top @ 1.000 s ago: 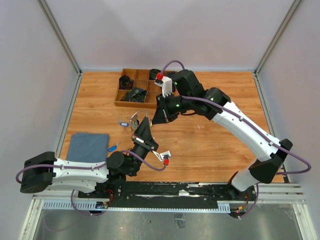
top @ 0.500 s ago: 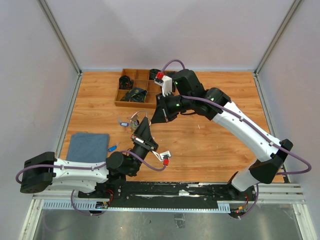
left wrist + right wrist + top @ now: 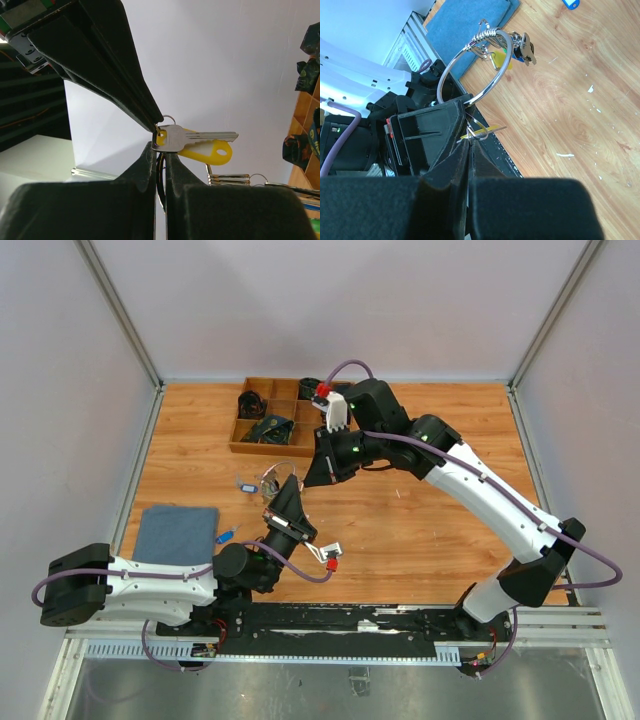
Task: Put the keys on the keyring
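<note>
My left gripper points upward and is shut on the thin silver keyring; its wire runs between the fingertips in the left wrist view. Several keys hang bunched at the ring's far side. My right gripper reaches down from the upper right and meets the left gripper's tips. It is shut on the yellow-headed key at its small loop, right beside the ring. A blue-headed key lies loose on the table.
A wooden compartment tray holding dark items stands at the back. A blue cloth lies at the near left. A small dark-blue tag lies left of the grippers. Grey walls enclose the wooden table.
Almost nothing. The right wrist has shifted very slightly; both grippers stay shut and pressed together at the keyring.
</note>
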Controlling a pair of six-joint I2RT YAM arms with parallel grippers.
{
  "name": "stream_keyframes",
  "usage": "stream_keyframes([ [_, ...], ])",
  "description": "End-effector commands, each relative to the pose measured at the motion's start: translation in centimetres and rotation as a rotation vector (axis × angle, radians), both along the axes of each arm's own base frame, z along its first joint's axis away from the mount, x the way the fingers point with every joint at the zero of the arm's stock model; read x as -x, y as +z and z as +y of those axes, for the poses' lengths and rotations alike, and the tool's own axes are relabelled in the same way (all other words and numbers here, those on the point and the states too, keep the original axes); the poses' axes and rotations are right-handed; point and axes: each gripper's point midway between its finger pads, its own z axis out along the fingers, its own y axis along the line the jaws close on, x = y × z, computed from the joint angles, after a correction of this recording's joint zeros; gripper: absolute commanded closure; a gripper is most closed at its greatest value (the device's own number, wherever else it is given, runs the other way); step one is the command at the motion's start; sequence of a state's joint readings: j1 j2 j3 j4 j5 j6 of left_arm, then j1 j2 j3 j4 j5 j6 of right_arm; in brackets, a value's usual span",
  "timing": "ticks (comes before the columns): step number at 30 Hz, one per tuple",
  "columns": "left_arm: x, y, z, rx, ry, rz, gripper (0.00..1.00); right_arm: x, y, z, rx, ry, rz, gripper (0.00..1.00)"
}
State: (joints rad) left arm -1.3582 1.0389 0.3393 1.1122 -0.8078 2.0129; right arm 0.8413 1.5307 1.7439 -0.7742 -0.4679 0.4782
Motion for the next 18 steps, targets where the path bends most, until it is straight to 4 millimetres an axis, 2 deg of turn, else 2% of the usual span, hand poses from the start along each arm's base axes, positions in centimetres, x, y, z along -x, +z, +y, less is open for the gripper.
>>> stream_keyframes([
  [1,0.38,0.99,0.24,0.046,-0.013,-0.022,0.99,-1.09,-0.02,-1.05,0.031,-0.084,0.03,0.99],
  [18,0.36,0.75,0.01,0.035,-0.015,-0.022,1.0,-1.1,-0.17,-0.86,0.048,-0.133,0.154,0.99],
])
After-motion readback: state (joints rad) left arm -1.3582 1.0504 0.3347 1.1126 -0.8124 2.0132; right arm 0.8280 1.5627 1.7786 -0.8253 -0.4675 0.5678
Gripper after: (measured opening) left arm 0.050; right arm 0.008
